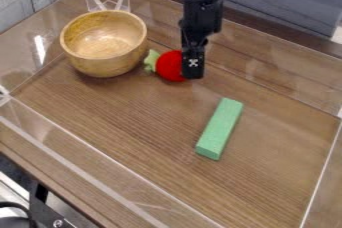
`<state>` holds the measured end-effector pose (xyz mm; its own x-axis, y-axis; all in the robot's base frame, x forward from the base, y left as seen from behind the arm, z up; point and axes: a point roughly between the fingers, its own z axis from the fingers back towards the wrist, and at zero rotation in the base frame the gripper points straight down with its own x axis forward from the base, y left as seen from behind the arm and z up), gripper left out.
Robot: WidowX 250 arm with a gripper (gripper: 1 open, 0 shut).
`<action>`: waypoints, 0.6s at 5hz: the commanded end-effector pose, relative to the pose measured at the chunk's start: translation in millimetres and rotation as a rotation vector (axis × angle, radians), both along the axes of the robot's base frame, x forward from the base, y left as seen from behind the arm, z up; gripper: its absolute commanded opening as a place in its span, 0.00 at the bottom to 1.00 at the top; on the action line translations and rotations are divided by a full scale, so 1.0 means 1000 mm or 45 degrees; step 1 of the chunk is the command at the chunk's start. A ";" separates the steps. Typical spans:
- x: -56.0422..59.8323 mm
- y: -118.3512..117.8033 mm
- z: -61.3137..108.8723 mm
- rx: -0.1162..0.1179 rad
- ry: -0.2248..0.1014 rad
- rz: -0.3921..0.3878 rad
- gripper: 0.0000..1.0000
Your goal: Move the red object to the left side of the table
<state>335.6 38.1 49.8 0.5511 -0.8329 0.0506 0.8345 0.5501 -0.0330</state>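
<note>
Wood-grain tabletop [120, 152] carries our closed tool [194, 68], apparently just touching the red object [168, 66] at its three o'clock.

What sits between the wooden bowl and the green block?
The red toy fruit, with the closed gripper at its right side; beyond that, bare tabletop, in the camera view.

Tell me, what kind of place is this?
Probably a robot test table in a lab. A wooden table has clear plastic walls round it, and a robot arm hangs over a red toy fruit.
</note>
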 end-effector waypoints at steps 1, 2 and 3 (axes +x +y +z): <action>0.013 0.006 0.004 0.012 -0.061 -0.026 1.00; 0.014 0.013 -0.003 0.009 -0.051 -0.061 1.00; 0.015 0.020 -0.008 0.012 -0.047 -0.092 1.00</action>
<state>340.7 53.1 25.7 0.4903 -0.8705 0.0424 0.8712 0.4880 -0.0539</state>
